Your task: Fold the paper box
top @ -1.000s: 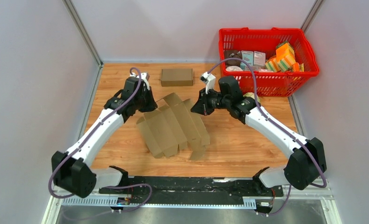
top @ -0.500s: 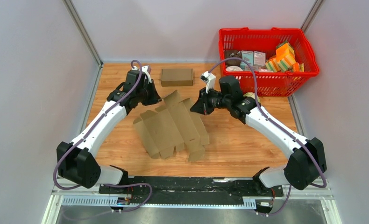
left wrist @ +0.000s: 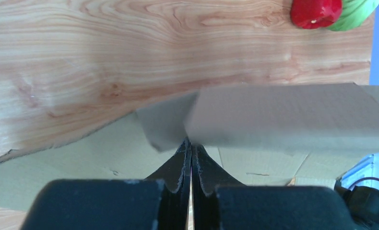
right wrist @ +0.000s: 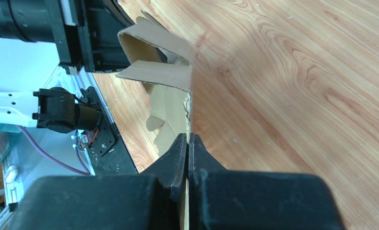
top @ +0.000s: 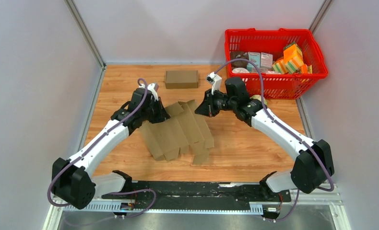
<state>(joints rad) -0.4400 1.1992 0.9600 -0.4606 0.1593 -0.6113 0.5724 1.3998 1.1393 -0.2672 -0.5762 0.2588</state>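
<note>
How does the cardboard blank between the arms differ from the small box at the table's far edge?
The blank is spread open with loose flaps; the box is folded shut. The blank's footprint is far larger than the box's. The right claw pinches the blank; the box lies free. Both are plain brown cardboard.

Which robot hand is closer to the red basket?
Right. The right gripper sits just front-left of the red basket; the left gripper is farther off, across the flat cardboard.
</note>
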